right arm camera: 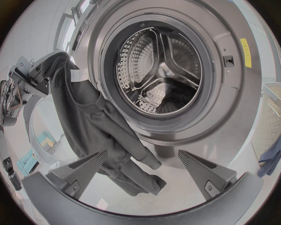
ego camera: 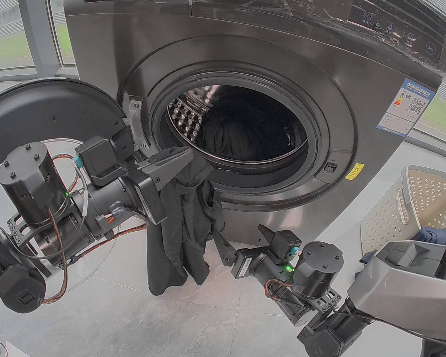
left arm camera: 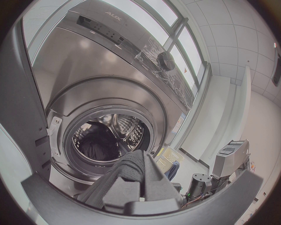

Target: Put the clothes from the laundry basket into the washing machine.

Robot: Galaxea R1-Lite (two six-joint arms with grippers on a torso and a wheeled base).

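drum mouth (ego camera: 185, 116) open, top free | dark pile (ego camera: 242, 131) inside | door (ego camera: 31, 116) swung L | garment (ego camera: 180, 231) hangs at lower-L rim

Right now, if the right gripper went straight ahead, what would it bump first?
Probably the dark garment hanging from the left gripper, whose end dangles before the right gripper. Depth is unclear; otherwise the washing machine front.

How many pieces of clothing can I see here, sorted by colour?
Black: 2, the black fabric garment hanging from the left gripper and the dark bundle inside the steel drum.
Blue: 1, the blue cloth in the cream plastic laundry basket.
Total: 3.
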